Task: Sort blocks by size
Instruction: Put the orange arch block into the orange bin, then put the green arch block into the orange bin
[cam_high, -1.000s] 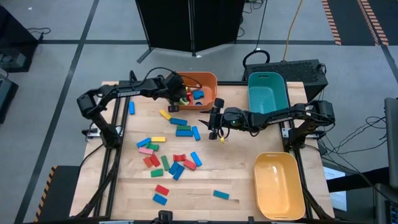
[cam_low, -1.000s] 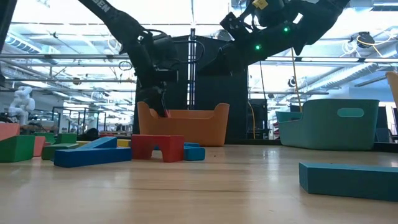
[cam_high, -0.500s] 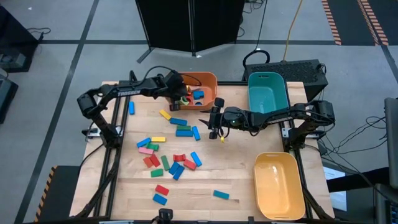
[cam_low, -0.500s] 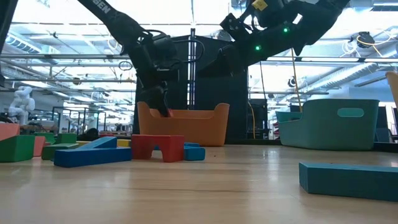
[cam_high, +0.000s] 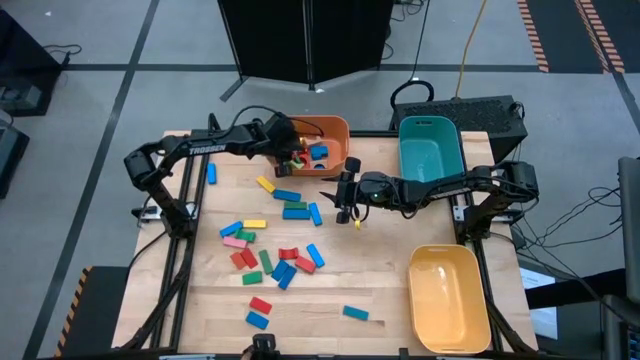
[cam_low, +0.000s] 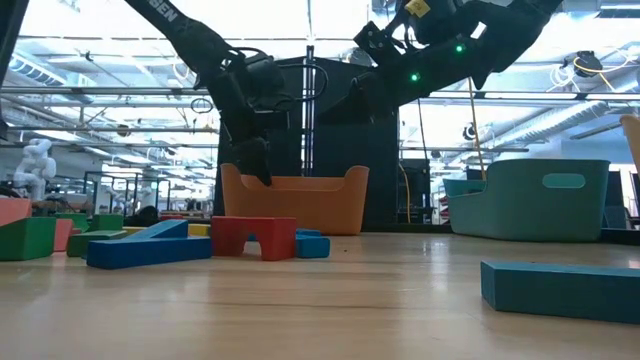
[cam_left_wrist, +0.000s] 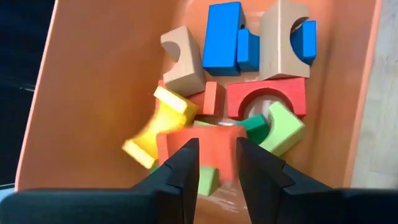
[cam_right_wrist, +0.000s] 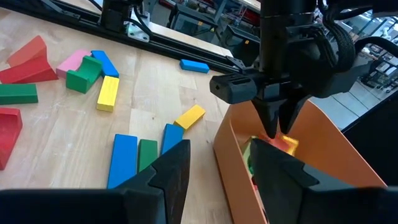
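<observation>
White lettering on the left arm (cam_high: 205, 150) reads "TROSSEN". The left pincer (cam_left_wrist: 216, 163), slightly parted, is held over the orange bin (cam_high: 335, 128) at the worktop's (cam_high: 400, 280) far edge, gripping nothing. The right pincer (cam_high: 345, 208), partly open and empty, is kept mid-worktop. Blocks (cam_high: 270, 262) are scattered toward the left edge.

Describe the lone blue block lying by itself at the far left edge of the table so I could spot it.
Start at the orange bin at the table's back edge and follow the left arm away from it toward the table's left rim. There, apart from the other blocks, lies a slim blue block, pointing front to back. No other block lies beside it.
</observation>
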